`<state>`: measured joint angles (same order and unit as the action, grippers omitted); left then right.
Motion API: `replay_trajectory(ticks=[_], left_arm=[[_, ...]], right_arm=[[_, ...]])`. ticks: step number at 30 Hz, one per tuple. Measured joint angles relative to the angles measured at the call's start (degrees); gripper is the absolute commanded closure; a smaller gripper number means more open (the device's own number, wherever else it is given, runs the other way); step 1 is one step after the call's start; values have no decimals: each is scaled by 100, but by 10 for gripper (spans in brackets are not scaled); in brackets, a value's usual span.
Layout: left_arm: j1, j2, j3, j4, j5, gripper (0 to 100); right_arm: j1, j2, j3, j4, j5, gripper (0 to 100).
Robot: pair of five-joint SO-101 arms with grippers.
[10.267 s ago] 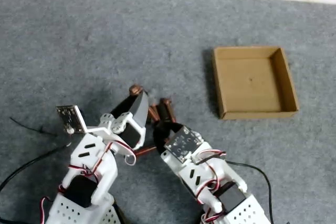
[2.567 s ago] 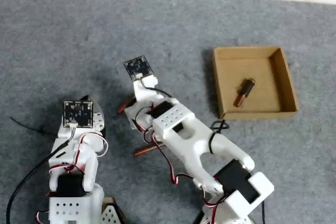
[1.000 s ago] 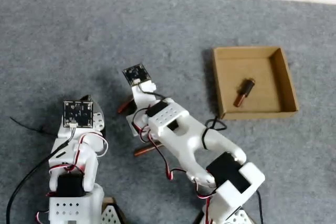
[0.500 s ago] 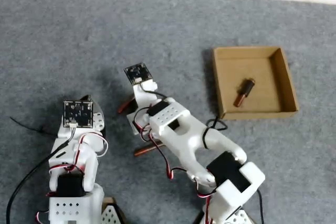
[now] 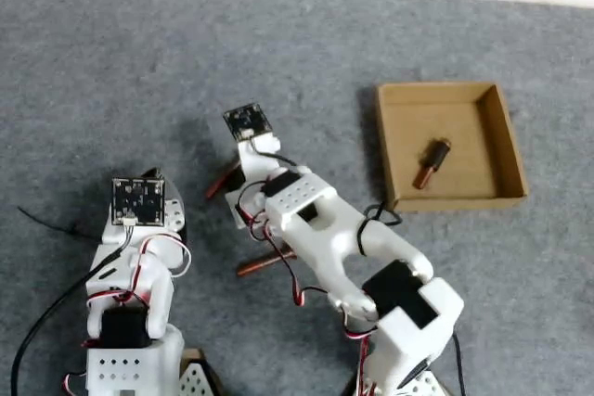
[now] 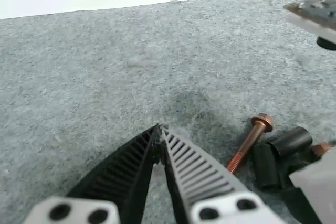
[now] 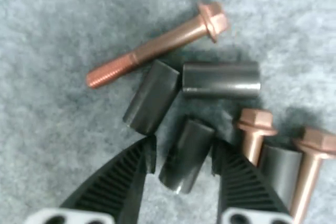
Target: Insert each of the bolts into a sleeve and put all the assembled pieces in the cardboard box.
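My right gripper point(image 7: 184, 152) is open and stands astride one dark sleeve point(image 7: 187, 142) in a small pile. Two more sleeves point(image 7: 152, 97) point(image 7: 220, 78) lie just beyond it, with a copper bolt point(image 7: 157, 45) past them. Two other bolts point(image 7: 253, 129) point(image 7: 310, 166) and another sleeve point(image 7: 281, 169) lie beside the gripper. My left gripper point(image 6: 159, 129) is shut and empty, hanging over bare carpet short of the pile's bolt point(image 6: 249, 142). The cardboard box point(image 5: 501, 141) holds one assembled piece point(image 5: 432, 164).
A loose bolt point(image 5: 264, 264) lies on the grey carpet beside the right arm point(image 5: 316, 224). The left arm point(image 5: 130, 285) stands drawn back at the lower left. Open carpet lies between the pile and the box.
Over ten seconds the left arm has drawn back from the pile and an assembled piece has appeared in the box. In the last second the right wrist edged slightly forward over the pile.
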<state>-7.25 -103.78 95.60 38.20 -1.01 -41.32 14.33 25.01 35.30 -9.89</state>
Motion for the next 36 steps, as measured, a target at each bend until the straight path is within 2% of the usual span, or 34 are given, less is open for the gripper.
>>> replay_trajectory(ticks=[12, 14, 17, 29, 36], left_arm=[[0, 0, 0, 0, 0, 990], [0, 0, 0, 0, 0, 990], [0, 0, 0, 0, 0, 990], [0, 0, 0, 0, 0, 990], [0, 0, 0, 0, 0, 990]], right_arm=[[26, 176, -457, 598, 0, 830], [26, 176, -457, 607, 9, 873], [53, 176, -457, 624, 9, 998], [220, 167, -457, 651, 0, 995], [211, -466, -193, 642, 0, 995]])
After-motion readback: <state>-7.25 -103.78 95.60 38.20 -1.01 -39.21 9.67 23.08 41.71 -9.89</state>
